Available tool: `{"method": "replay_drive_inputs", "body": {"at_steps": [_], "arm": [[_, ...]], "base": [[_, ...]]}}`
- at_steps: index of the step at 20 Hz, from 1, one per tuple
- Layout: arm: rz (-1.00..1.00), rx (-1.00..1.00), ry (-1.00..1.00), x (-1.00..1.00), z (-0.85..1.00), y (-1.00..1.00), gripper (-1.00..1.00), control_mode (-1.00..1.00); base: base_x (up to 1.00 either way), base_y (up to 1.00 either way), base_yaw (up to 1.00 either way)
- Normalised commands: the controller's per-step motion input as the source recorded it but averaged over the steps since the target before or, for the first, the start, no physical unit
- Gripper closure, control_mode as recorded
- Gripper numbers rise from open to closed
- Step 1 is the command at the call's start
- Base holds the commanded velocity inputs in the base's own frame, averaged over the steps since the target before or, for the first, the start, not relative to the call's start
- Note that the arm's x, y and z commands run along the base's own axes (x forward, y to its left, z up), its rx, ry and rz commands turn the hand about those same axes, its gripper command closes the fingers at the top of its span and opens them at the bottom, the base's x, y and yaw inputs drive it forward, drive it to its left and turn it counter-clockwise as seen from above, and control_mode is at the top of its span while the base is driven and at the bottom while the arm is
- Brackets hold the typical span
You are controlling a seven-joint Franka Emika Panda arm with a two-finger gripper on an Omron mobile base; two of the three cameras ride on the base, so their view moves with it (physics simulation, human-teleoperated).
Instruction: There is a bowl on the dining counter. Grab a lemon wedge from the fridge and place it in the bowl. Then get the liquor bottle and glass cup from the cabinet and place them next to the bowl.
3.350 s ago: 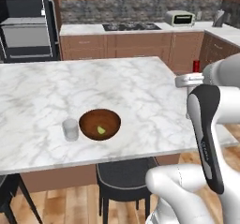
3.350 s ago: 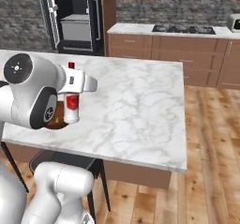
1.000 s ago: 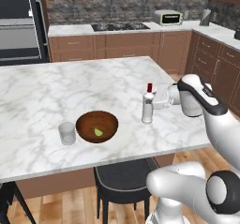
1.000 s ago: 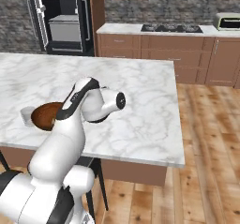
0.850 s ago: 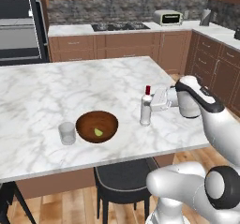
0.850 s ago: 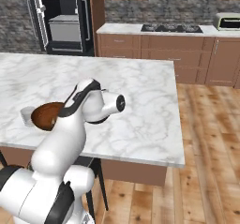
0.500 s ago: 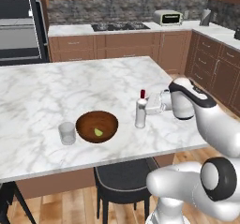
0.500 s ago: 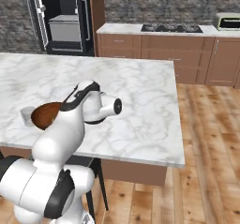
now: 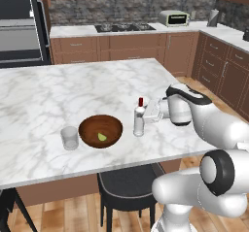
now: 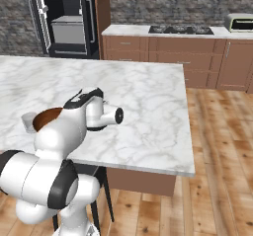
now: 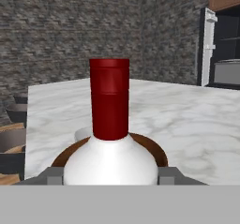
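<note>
Liquor bottle (image 9: 139, 122): upright above the dining counter (image 9: 44, 95), carried closer to the bowl (image 9: 100, 131) than half a second earlier, now just beside its rim. Gripper (image 9: 148, 114): fingers closed around the bottle's body. Bowl: lemon wedge (image 9: 102, 137) contained. Glass cup (image 9: 69, 138): set beside the bowl's far side.

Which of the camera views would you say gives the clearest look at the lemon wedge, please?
The left base view: it looks down into the bowl, where the lemon wedge lies unobstructed. In the right base view the arm covers most of the bowl, and in the hand view the liquor bottle stands in front of it.
</note>
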Motion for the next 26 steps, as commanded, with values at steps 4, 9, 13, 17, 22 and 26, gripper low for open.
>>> {"method": "replay_drive_inputs", "body": {"at_steps": [4, 9, 13, 17, 22, 26], "arm": [[0.0, 0.0, 0.0, 0.0, -0.07, 0.25, 1.0, -1.0], [0.0, 0.0, 0.0, 0.08, -0.14, 0.24, 1.0, -1.0], [0.0, 0.0, 0.0, 0.12, -0.26, 0.17, 1.0, -1.0], [0.0, 0.0, 0.0, 0.13, -0.29, 0.08, 1.0, -1.0], [0.0, 0.0, -0.02, 0.03, -0.2, 0.0, 1.0, -1.0], [0.0, 0.0, -0.05, 0.0, -0.13, 0.0, 1.0, -1.0]], "base": [[0.0, 0.0, 0.0], [0.0, 0.0, 0.0], [0.0, 0.0, 0.0], [0.0, 0.0, 0.0], [0.0, 0.0, 0.0], [0.0, 0.0, 0.0]]}}
